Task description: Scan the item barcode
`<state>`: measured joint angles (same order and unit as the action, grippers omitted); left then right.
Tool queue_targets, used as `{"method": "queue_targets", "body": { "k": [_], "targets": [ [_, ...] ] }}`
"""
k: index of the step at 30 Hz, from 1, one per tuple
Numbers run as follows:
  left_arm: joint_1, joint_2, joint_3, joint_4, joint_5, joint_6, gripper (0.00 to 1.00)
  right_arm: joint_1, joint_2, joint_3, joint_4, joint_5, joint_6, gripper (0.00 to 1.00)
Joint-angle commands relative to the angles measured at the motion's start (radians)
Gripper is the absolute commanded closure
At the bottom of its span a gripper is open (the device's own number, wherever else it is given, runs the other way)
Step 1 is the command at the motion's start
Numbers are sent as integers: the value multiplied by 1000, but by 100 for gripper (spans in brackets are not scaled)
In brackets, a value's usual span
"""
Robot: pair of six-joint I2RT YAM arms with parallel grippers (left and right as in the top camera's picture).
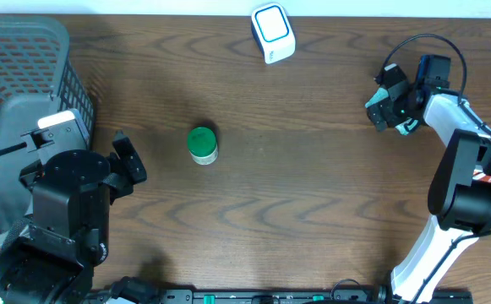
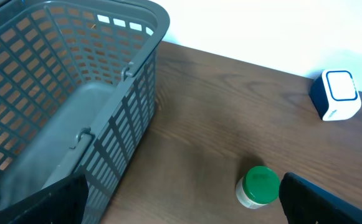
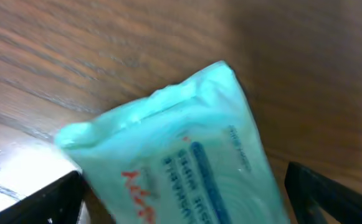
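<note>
Between the spread fingers of our right gripper (image 3: 187, 202) the teal packet (image 3: 181, 143) lies on the table (image 3: 106, 37); we judge it light, soft, slippery; we'd pinch its stiffer sealed edge; our left gripper (image 2: 190, 208) gapes empty too.

Bare wood spans the middle of the desk (image 1: 313, 211), leaving a broad lane between the two arms. A green-lidded jar (image 1: 202, 144) stands alone just ahead of the left gripper (image 1: 129, 160), with room on every side. The mesh basket (image 1: 72, 84) walls off the left edge. The scanner (image 1: 274, 33) sits at the far edge, well apart. A teal packet (image 3: 187, 155) lies close under the right gripper (image 1: 389, 108).
</note>
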<state>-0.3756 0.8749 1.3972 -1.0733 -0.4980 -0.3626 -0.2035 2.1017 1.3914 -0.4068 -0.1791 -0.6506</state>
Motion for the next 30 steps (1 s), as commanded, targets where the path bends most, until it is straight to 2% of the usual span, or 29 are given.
{"method": "queue_targets", "body": {
  "k": [1, 2, 6, 8, 15, 19, 25, 27, 30],
  "targets": [
    [4, -1, -1, 0, -11, -2, 2, -20, 56, 17, -2, 17, -27, 4],
    [4, -1, -1, 0, -11, -2, 2, -22, 64, 17, -5, 24, -27, 8],
    [4, -1, -1, 0, -11, -2, 2, -26, 70, 17, -8, 70, 10, 42],
    [4, -1, -1, 0, -11, -2, 2, -26, 64, 17, -8, 109, 37, 55],
    [4, -1, -1, 0, -11, -2, 2, -42, 36, 17, -80, 270, 105, 60],
    [4, -1, -1, 0, -11, -2, 2, -89, 10, 17, -111, 359, 128, 60],
    [4, -1, -1, 0, -11, -2, 2, -177, -11, 17, -113, 490, 164, 53],
    [4, -1, -1, 0, -11, -2, 2, -205, -16, 18, -113, 554, 174, 42],
    [4, -1, -1, 0, -11, -2, 2, -206, -49, 50, -117, 528, 267, 12]
  ]
}}
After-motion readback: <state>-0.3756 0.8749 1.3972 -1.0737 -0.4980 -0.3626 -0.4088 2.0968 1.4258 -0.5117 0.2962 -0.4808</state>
